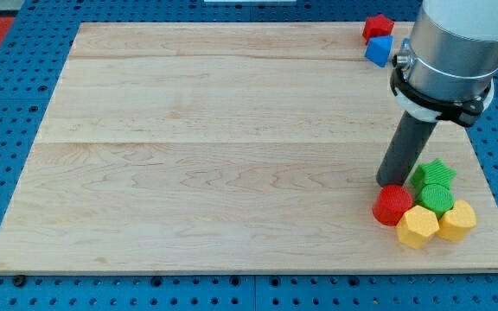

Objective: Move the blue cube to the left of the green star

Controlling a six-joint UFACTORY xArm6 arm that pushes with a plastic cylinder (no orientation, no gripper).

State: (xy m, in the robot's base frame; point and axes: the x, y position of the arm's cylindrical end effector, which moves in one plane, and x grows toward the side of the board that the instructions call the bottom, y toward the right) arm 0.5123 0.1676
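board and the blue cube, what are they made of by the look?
Board: looks like light wood, matte; grain lines and plank seams show. Blue cube: probably plastic, uniform saturated colour, smooth faces; painted wood not ruled out. My tip sits far from it, beside the red block.

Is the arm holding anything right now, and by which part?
Nothing is held. My tip only pushes; it sits at the red block, left of the green star. The blue cube lies apart, untouched.

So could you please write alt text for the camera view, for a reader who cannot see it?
My tip rests just above a red block in a cluster with the green star, a green block and two yellow blocks, bottom right. The blue cube sits beside a red block at the top right.
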